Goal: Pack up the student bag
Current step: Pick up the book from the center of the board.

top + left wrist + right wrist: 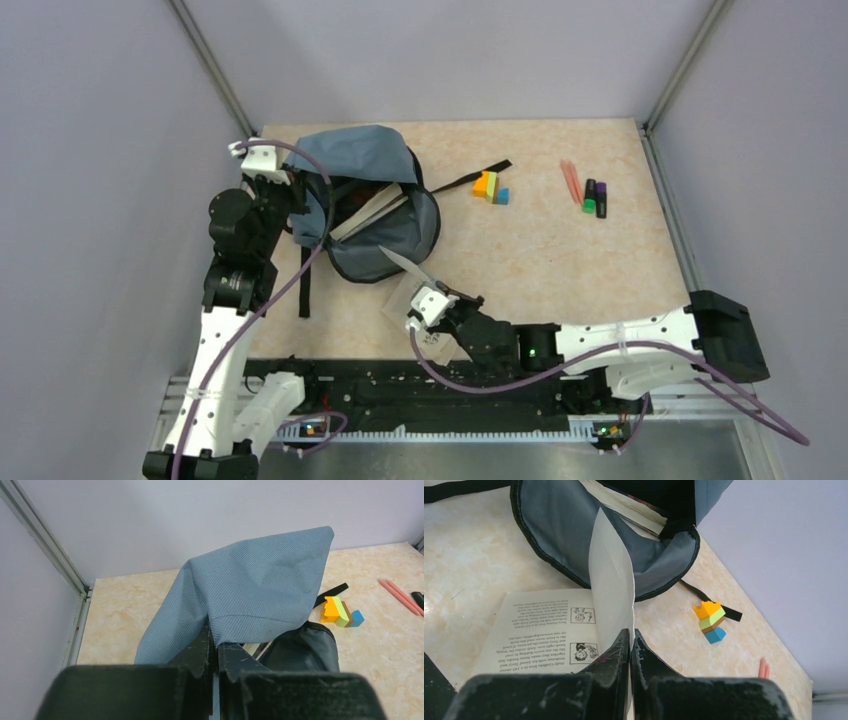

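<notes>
Both pinching: L fingers [206,641] student bag [260,580] flap, R fingers [623,647] page [611,580].

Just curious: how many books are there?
3: two books inside the student bag, one open booklet on the table before it, its page pinched by the right claw. More may hide inside.

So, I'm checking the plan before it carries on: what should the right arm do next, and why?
Probably lift gently and swing the booklet into the open bag. The right fingers are shut on one upright leaf only, the rest lies flat on the table just short of the opening, and the left fingers hold the flap up.
</notes>
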